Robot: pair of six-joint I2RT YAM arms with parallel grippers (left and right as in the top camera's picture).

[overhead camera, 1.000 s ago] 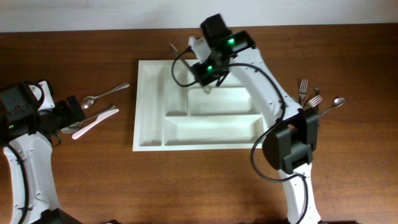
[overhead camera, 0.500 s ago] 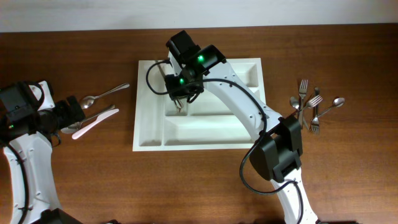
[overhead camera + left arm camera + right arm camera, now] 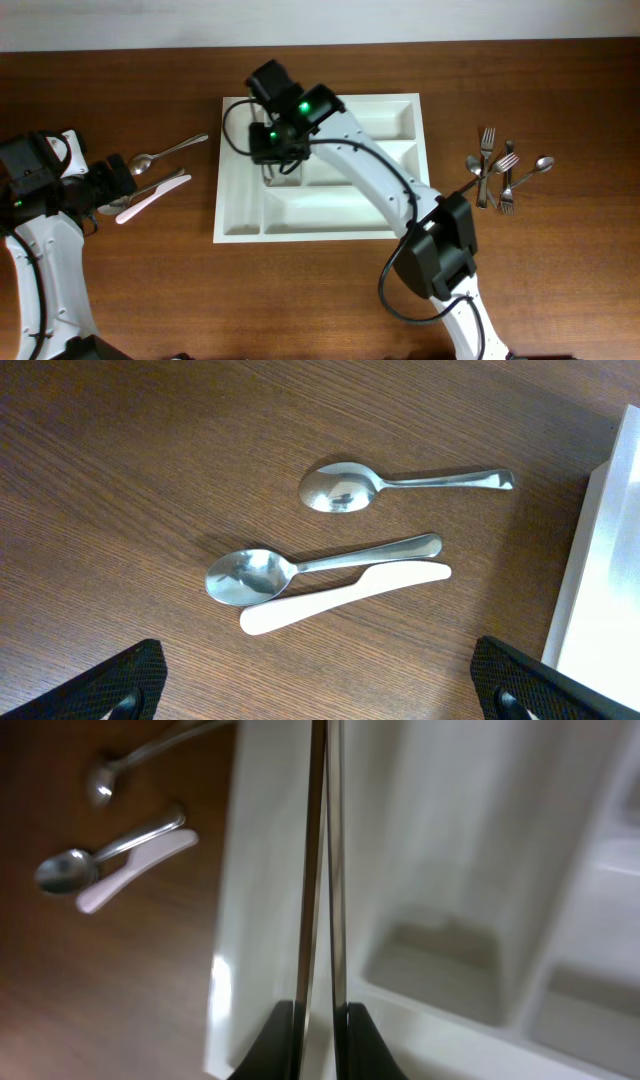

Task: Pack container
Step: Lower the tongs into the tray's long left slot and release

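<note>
right claw [image 3: 320, 1030], clamped on a thin metal utensil [image 3: 320, 870] seen edge-on, has swung left across the white cutlery tray [image 3: 240, 225] mid-table to its narrow upright compartments [image 3: 243, 150], so a drop seems close. left claw [image 3: 320, 672] gapes empty over spoons [image 3: 250, 575].

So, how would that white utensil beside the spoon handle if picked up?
The white utensil looks like thin plastic, so probably light and slightly bendy. It lies flat on the table, so it may slide rather than lift. The spoon sits close alongside and would likely get nudged.
</note>
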